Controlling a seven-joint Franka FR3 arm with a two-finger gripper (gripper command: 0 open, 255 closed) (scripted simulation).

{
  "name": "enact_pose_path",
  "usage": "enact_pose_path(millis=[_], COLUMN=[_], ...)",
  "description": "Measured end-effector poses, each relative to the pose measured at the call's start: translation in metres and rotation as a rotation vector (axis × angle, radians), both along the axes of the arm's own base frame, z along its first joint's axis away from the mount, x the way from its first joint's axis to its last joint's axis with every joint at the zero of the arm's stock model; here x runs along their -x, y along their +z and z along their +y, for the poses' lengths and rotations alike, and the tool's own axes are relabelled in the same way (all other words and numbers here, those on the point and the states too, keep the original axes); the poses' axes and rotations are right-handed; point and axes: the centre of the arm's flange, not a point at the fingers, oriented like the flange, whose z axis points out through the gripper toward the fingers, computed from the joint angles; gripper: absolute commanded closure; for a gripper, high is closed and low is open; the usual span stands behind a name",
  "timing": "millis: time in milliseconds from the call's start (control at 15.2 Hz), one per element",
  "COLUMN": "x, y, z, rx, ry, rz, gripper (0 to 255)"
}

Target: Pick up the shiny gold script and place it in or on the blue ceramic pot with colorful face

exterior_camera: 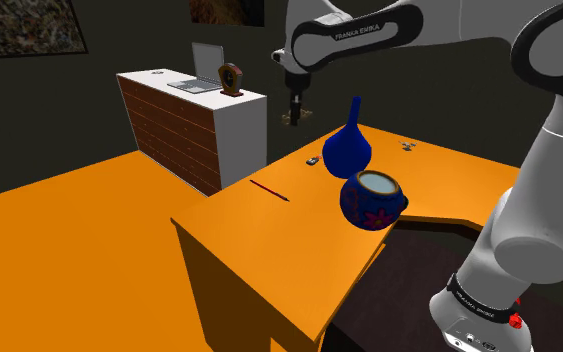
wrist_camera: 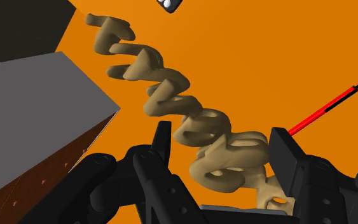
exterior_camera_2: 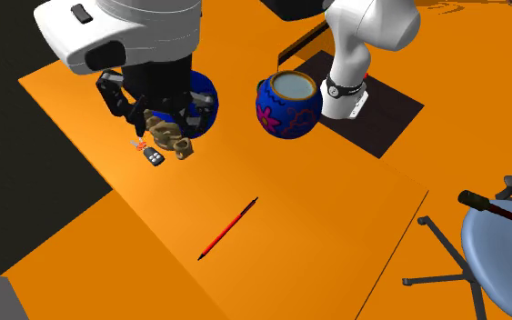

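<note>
While the tool hangs above the orange bench: its fingers clasp one end of the tan-gold script, held in the air.
Arm: arched over from the stand, wrist pointing down.
Pot: blue pot upright on the bench, beside a blue vase, apart from the script.

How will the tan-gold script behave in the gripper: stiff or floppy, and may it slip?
Probably stiff: the script sticks straight out from the gripper without drooping. It may pivot or slip, since the fingers clasp just one end of its rounded loops. It looks thin and openwork, so likely light yet breakable.
</note>
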Motion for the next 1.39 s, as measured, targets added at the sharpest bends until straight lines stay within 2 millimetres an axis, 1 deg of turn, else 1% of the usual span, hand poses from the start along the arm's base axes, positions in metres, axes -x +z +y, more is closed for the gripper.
enact_pose_path(millis=[396, 528, 792, 924, 1122, 1254, 1320, 1386], x=[0.077, 0.105, 0.157, 0.18, 0.22, 0.245, 0.262, 0.275], y=[0.003, 0.002, 0.002, 0.003, 0.002, 0.003, 0.003, 0.002], z=[0.008, 0.015, 0.02, 0.02, 0.03, 0.029, 0.031, 0.034], rx=[0.0, 0.0, 0.0, 0.0, 0.0, 0.0, 0.0, 0.0], ry=[0.0, 0.0, 0.001, 0.001, 0.001, 0.0, 0.0, 0.0], rz=[0.0, 0.0, 0.0, 0.0, -0.001, 0.0, 0.0, -0.001], gripper=[255, 255, 255, 255, 255, 255, 255, 255])
